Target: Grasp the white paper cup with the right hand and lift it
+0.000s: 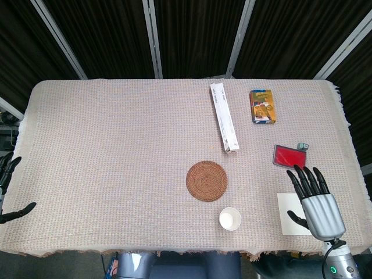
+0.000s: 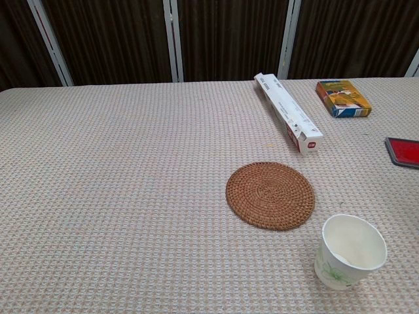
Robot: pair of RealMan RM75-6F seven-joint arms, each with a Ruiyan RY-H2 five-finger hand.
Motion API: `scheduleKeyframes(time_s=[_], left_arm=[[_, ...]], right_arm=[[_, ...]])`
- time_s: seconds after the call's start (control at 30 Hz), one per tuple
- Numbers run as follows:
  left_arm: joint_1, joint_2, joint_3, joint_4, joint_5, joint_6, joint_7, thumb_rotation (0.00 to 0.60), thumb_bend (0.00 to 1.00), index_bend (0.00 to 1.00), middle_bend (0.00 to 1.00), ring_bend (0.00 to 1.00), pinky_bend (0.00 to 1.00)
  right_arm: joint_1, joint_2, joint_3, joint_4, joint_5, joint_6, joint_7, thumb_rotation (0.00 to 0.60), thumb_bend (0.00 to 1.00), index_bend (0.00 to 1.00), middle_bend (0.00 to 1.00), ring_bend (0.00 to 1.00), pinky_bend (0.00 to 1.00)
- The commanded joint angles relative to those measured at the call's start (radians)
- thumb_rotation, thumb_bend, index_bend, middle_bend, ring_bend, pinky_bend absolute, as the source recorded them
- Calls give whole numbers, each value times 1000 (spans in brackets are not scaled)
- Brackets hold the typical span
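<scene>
we read no legible writing; our right hand, fingers spread and empty, is right of the upright white paper cup.

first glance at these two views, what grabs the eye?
The right hand, dark fingers spread and empty, over a white card at the near right table edge. Left of it, apart, the white paper cup stands upright and empty, just near-right of the round woven coaster. Further back lie a long white box, an orange box and a red case; the left hand barely shows at the left edge.
</scene>
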Motion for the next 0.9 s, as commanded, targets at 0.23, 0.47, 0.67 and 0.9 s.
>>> scheduleKeyframes(time_s=[0.23, 0.47, 0.67, 0.9], left_arm=[[-3, -3, 2, 4, -8, -14, 11, 600, 0, 0, 0, 0, 0], [-14, -12, -4, 0, -25, -33, 39, 600, 0, 0, 0, 0, 0], [-28, -34, -12, 1, -63, -64, 94, 600, 0, 0, 0, 0, 0], [-33, -47, -22, 1, -94, -71, 120, 600, 0, 0, 0, 0, 0]], right_arm=[[2, -4, -4, -5, 3, -13, -9, 600, 0, 0, 0, 0, 0], [85, 34, -103, -70, -27, -245, 109, 600, 0, 0, 12, 6, 41], [191, -3, -102, -55, -43, -429, 74, 600, 0, 19, 115, 133, 180], [254, -80, -60, -39, 34, -546, -23, 600, 0, 37, 160, 207, 247]])
